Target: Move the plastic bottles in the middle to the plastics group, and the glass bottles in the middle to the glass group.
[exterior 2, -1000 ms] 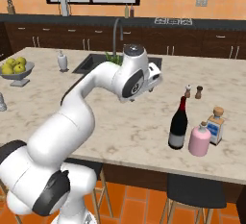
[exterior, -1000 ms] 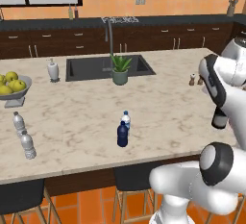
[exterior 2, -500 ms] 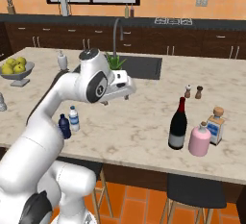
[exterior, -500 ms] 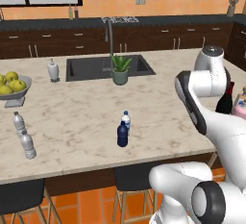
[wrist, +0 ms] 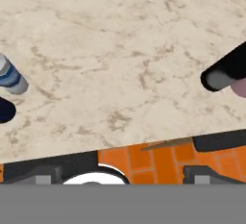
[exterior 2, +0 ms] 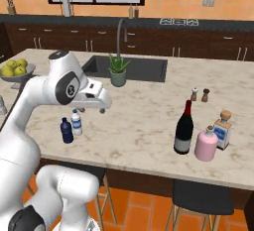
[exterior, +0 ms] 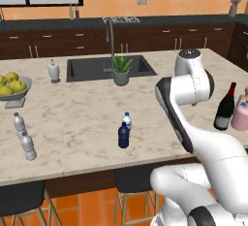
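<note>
Nearest the front edge of the counter [exterior: 87, 108], the dark blue bottle [exterior: 123, 135] and the clear bottle with the blue label [exterior: 127, 121] stand upright, touching or nearly so, about midway along that edge, where they stood half a second ago. At the front left corner the two greyish water bottles [exterior: 24, 137] stand unmoved, just beside each other. Near the front right corner the wine bottle [exterior 2: 183, 128] stands upright just beside the pink container [exterior 2: 206, 144], with a square pale-blue bottle [exterior 2: 222, 130] right behind the pink one; none of these has shifted.

What has changed is the arm. Its gripper [exterior 2: 101, 106], which half a second ago hung further right over the counter, has swung left and now hovers just above and to the right of the two small bottles, touching neither. Its jaws are spread wide and hold nothing.

Further back, salt and pepper shakers [exterior 2: 199, 94] stand toward the right, a potted plant [exterior: 121, 70] sits at the sink's front rim, and a fruit bowl [exterior: 12, 87] rests by the left edge.
</note>
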Available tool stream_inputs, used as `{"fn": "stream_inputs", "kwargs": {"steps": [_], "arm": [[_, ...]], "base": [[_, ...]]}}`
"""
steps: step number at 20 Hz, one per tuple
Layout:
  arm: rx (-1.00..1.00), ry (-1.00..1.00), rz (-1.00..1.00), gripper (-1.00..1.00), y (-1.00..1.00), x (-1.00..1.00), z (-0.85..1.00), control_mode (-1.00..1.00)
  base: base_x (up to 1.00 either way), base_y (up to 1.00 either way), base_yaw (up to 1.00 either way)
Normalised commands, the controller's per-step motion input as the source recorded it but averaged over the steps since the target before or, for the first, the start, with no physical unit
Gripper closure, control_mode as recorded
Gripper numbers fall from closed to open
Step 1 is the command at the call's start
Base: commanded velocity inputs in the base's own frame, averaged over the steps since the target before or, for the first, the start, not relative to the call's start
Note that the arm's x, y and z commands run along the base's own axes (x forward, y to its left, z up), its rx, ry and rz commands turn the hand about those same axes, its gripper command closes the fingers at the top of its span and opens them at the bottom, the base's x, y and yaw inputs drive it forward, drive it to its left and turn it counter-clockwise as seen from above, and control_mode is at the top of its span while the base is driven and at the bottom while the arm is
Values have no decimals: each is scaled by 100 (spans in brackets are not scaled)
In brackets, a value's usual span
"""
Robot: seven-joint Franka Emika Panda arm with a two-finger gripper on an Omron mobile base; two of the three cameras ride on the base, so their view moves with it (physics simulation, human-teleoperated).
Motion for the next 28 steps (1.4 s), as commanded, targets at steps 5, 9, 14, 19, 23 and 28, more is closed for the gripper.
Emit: {"fn": "stream_inputs", "kwargs": {"steps": [5,9,14,19,23,28], "arm": [[11,0,-9,-100,96,-39,-9,-100],[8,-8,-1,-100,100,-16,-42,-100],[20,0,0,-100,89,22,-46,-100],[9,0,1,-100,53,57,-40,-100],[0,2,0,-100,4,63,-16,-100],[0,4,2,-100,-1,57,-16,-100]], "base": [[0,0,0],[0,0,0],[0,0,0],[0,0,0],[0,0,0],[0,0,0]]}}
